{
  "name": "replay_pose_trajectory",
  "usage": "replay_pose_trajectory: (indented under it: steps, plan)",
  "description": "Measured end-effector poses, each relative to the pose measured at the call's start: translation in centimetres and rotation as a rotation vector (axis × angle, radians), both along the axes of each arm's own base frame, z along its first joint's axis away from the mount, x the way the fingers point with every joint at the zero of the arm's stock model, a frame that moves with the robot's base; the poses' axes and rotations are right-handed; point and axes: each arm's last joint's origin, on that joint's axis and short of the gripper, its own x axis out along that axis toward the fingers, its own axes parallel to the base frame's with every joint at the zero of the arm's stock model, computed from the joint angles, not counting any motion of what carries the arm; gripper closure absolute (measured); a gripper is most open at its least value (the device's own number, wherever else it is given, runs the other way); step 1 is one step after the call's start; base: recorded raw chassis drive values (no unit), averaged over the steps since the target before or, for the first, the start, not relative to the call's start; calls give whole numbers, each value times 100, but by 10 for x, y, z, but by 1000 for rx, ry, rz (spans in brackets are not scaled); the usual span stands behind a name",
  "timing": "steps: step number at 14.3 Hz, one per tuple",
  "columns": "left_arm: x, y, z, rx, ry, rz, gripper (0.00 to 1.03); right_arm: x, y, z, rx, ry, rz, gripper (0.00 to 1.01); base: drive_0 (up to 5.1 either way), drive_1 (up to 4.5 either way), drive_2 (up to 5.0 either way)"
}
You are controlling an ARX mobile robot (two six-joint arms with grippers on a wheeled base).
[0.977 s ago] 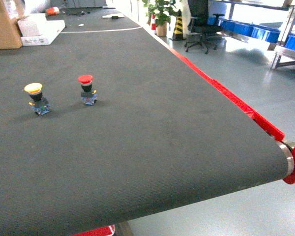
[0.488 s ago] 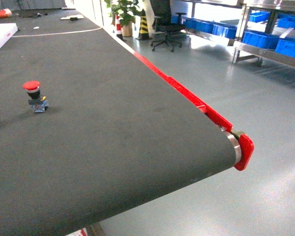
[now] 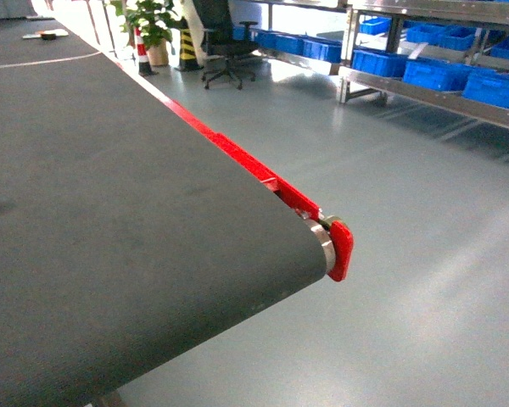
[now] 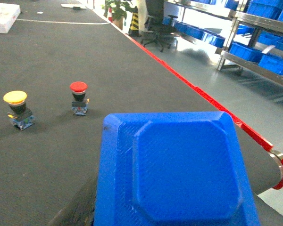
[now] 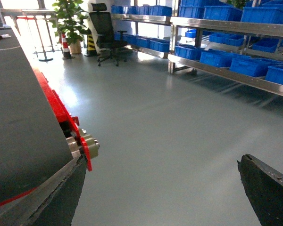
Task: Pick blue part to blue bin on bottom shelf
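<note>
The blue part (image 4: pixel 179 174), a big flat blue piece with a raised octagonal middle, fills the lower left wrist view above the dark belt (image 4: pixel 52 150). My left gripper (image 4: pixel 167 221) is shut on it and mostly hidden beneath it. One dark finger (image 4: pixel 74 211) shows at the part's left side. My right gripper (image 5: pixel 161 162) is open over bare floor, with nothing between its fingers. Blue bins (image 5: pixel 217 57) stand in a row on the bottom shelf (image 5: pixel 236 74) of the steel rack, across the floor. The head view shows the same bins (image 3: pixel 441 72) and no gripper.
The conveyor belt (image 3: pixel 110 212) ends at a roller with a red end cap (image 3: pixel 339 250). A yellow push button (image 4: pixel 16 106) and a red one (image 4: pixel 79 96) stand on the belt. An office chair (image 3: pixel 220 42), a potted plant (image 3: pixel 153 25) and cones stand far off. Grey floor (image 3: pixel 424 254) lies between belt and rack.
The head view has swung right. The yellow and red buttons have slid out of it on the left. The floor and the rack with blue bins now fill more of the frame.
</note>
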Motion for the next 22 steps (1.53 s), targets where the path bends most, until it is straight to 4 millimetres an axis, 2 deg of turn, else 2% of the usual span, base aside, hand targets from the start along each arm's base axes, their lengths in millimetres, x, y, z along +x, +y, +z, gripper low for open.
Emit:
replay_pose_trajectory:
  steps: [22]
  plan:
    - [0,0,0,0,0,0,60,0,0,0,0,0,0,3,-156,-156,-156]
